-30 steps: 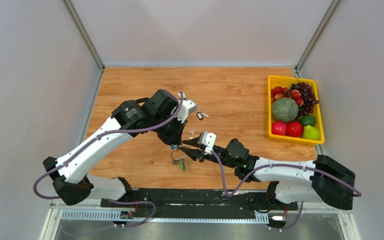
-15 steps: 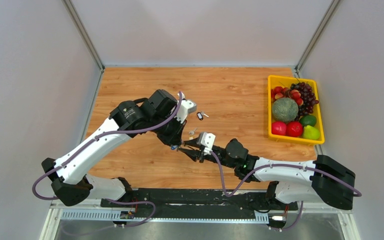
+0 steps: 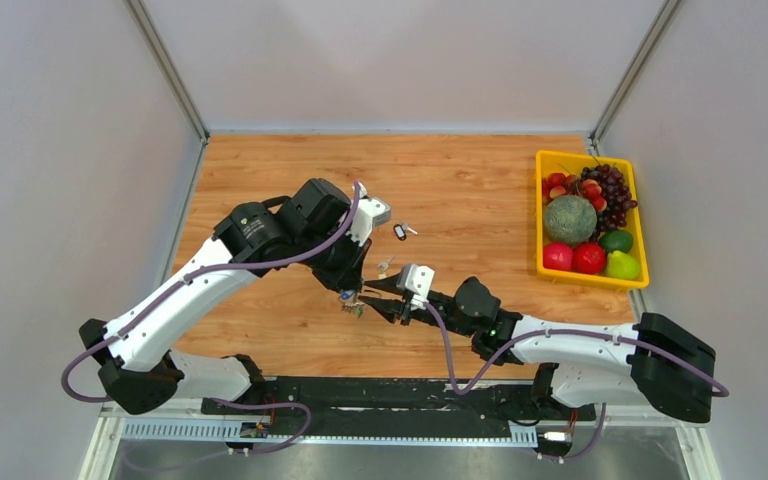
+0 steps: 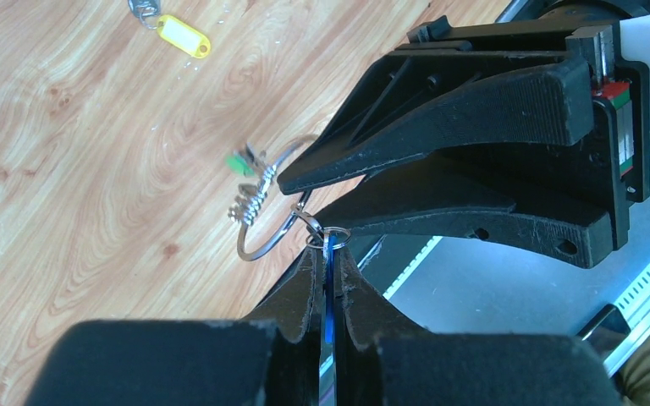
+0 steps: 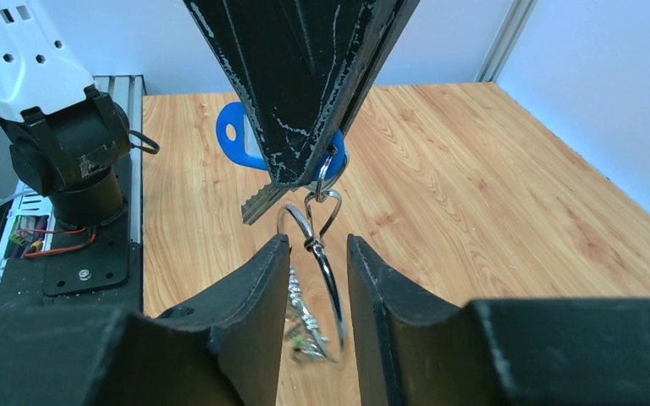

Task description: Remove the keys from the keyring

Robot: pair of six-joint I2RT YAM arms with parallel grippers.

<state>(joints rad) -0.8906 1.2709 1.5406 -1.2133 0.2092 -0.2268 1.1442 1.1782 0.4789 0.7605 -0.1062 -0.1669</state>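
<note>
The keyring [image 4: 258, 256] is a thin loop of bright silver wire held in the air above the front middle of the table [image 3: 480, 180], a surface of pale, smooth wood grain, in the narrow space where the two grippers meet. The left gripper [image 4: 327, 254] has its matte black fingers pressed together on the blue-tagged key [image 5: 235, 139]. Its flat, glossy plastic tag shows only as a thin blue edge between the pads in the left wrist view, with its long axis running back along the fingers. A small split ring [image 4: 328, 234] at the tip of that tag hooks onto the large loop. The right gripper [image 5: 317, 241] has wedge-shaped black fingers with a ribbed, scuffed finish, part open with the ring wire running loose through the gap, not yet pinched. From the left wrist the loop reads as an oval stretched from upper right to lower left. From the right wrist it is a narrow upright oval, hanging down through the gap between the fingers. A cluster of small silver loops [image 4: 252, 199] is bunched on the far side of the wire, with a green tag [image 4: 239, 162] just beyond it. A yellow-tagged key [image 4: 182, 35] lies flat on the wood, well apart, and a black-tagged key [image 3: 400, 231] lies further back on the table.
</note>
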